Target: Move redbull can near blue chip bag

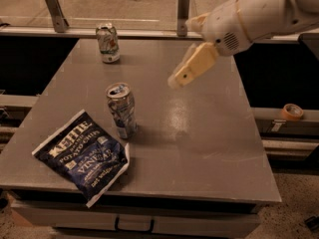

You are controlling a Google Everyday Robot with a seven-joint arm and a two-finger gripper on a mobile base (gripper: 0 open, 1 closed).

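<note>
Silver redbull can (121, 109) stands free, well apart from raised gripper (176, 79), fingers (194, 63) parted, empty.

I record the gripper (177, 80) as pale cream-yellow, hanging above the far right part of the table (214, 148), on an off-white arm (259, 14). Redbull can (121, 111): silver with blue patches, silver top. Blue chip bag (84, 156): dark navy, white lettering, white edges. Far can (108, 43): white and green with red marks. Table surface: plain grey-brown, no pattern. Tape roll (291, 112) at the right: tan-orange.
</note>
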